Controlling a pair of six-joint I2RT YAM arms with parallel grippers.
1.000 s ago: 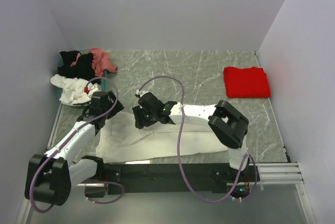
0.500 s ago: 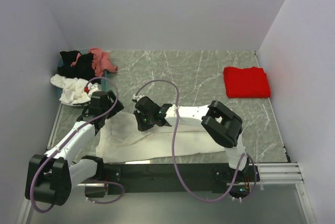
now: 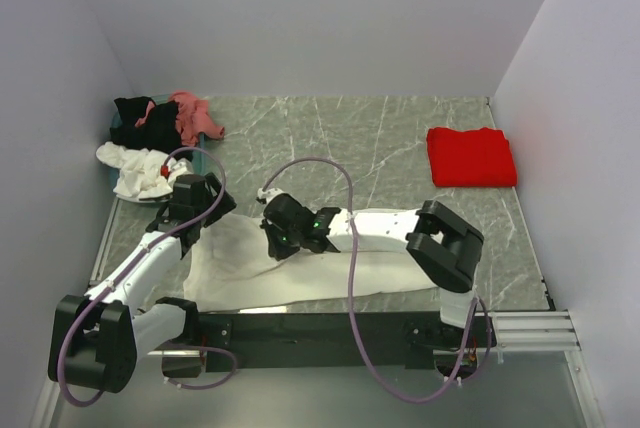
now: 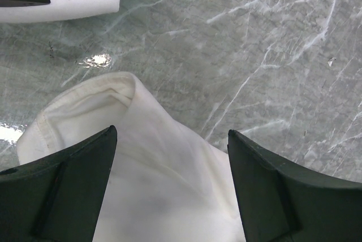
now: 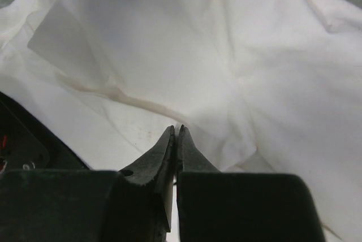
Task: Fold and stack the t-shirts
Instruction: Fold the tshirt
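Note:
A large cream t-shirt (image 3: 310, 270) lies spread along the table's near edge. My right gripper (image 3: 273, 248) is low over its left half, and in the right wrist view its jaws (image 5: 176, 129) are pressed together on a raised fold of the cream cloth (image 5: 237, 55). My left gripper (image 3: 203, 214) hangs open over the shirt's left end, with a rounded hem of the cream shirt (image 4: 107, 112) between its fingers (image 4: 68, 185), not touching. A folded red t-shirt (image 3: 471, 156) lies at the far right.
Black (image 3: 135, 118), pink (image 3: 190, 114) and white (image 3: 128, 170) shirts are heaped over a teal bin (image 3: 208, 154) at the far left. Bare marble table (image 3: 350, 138) shows behind the arms. White walls close in the left, back and right.
My right gripper has shut from open and dropped slightly nearer onto the cream shirt; its elbow swung right. The left arm has not moved.

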